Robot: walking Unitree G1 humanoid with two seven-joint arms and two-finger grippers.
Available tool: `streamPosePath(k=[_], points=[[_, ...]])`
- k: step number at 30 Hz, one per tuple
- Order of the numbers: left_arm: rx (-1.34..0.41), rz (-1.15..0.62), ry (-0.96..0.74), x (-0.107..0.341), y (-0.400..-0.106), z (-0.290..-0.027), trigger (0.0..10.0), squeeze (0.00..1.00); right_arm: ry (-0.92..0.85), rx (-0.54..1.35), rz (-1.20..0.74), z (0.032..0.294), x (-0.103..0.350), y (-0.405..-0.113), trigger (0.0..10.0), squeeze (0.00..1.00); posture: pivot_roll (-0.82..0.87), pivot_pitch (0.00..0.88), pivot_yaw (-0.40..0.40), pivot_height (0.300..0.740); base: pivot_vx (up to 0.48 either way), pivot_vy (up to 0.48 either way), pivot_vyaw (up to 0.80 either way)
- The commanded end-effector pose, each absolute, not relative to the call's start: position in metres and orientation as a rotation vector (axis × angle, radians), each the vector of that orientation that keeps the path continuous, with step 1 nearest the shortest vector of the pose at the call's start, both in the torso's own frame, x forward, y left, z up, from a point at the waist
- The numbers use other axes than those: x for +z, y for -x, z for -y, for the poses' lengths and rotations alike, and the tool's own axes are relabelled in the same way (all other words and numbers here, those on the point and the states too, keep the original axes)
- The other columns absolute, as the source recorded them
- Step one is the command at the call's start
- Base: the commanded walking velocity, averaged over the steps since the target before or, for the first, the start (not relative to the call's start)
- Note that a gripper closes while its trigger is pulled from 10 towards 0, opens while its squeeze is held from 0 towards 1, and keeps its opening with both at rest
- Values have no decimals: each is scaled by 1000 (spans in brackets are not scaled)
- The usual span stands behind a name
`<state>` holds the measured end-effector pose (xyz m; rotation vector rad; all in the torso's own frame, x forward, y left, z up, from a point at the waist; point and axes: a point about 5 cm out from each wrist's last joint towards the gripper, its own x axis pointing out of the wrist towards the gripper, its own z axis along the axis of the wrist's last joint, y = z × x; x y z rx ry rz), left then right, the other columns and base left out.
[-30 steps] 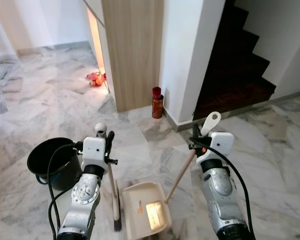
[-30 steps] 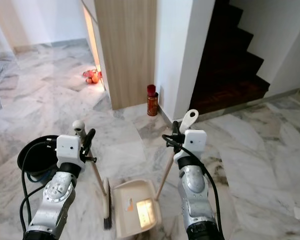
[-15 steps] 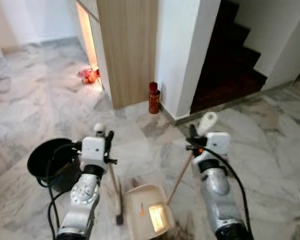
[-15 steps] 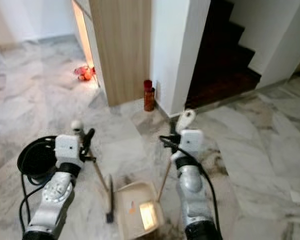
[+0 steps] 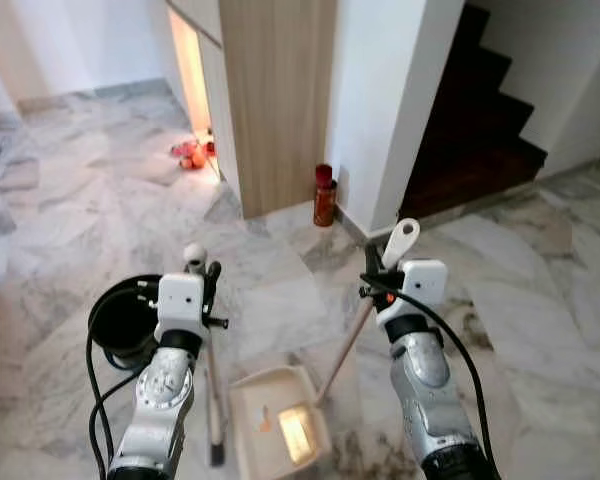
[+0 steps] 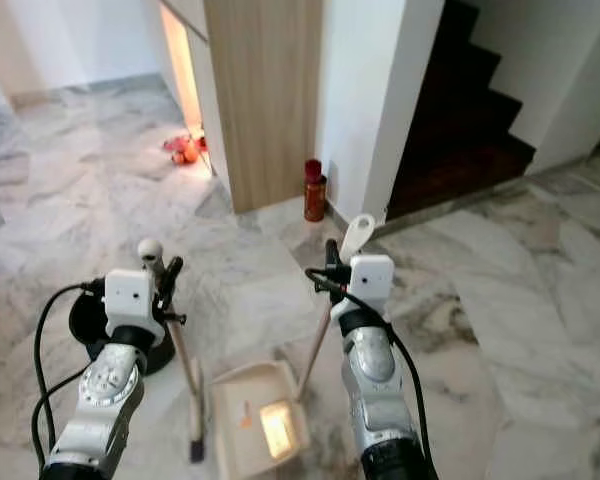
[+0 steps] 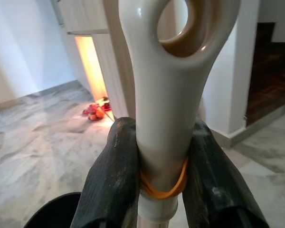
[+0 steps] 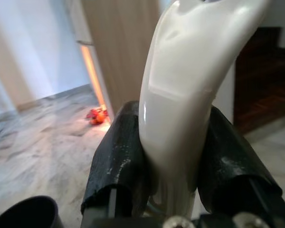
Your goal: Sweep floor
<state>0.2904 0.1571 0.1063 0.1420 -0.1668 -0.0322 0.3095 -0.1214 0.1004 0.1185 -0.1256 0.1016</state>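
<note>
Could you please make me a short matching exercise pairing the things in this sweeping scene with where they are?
Things:
1. cream plastic dustpan
2. round black bucket
3. red cylindrical canister
4. cream broom handle

Places:
A. at the foot of the wooden panel
B. clamped in the left pincer
C. on the floor between both arms
D. beside the left arm

Pairs: 1-C, 2-D, 3-A, 4-B

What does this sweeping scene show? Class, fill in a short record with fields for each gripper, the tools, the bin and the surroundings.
Left gripper: shut on the broom handle
Right gripper: shut on the dustpan handle
Dustpan: cream, resting on the marble floor between the arms
Bucket: black, on the floor beside the left arm
Can: red, standing by the wooden panel
Stairs: dark, ahead on the right
</note>
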Motion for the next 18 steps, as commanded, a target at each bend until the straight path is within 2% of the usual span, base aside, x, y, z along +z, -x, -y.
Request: streamPosePath(k=[1, 4, 8, 18], points=[[-46, 214, -140, 117, -293, -153, 10000, 0, -111, 109, 178, 120, 112, -313, 10000, 0, 130, 0, 23, 740, 0, 300, 0], [-48, 215, -139, 117, -293, -153, 10000, 0, -104, 112, 179, 119, 112, -313, 10000, 0, 131, 0, 24, 740, 0, 303, 0], [-60, 213, -142, 116, -292, -151, 10000, 0, -104, 124, 179, 117, 112, -313, 10000, 0, 132, 0, 26, 740, 0, 304, 748], [-77, 220, -150, 118, -293, -148, 10000, 0, -120, 128, 175, 116, 112, -314, 10000, 0, 137, 0, 27, 740, 0, 300, 0]])
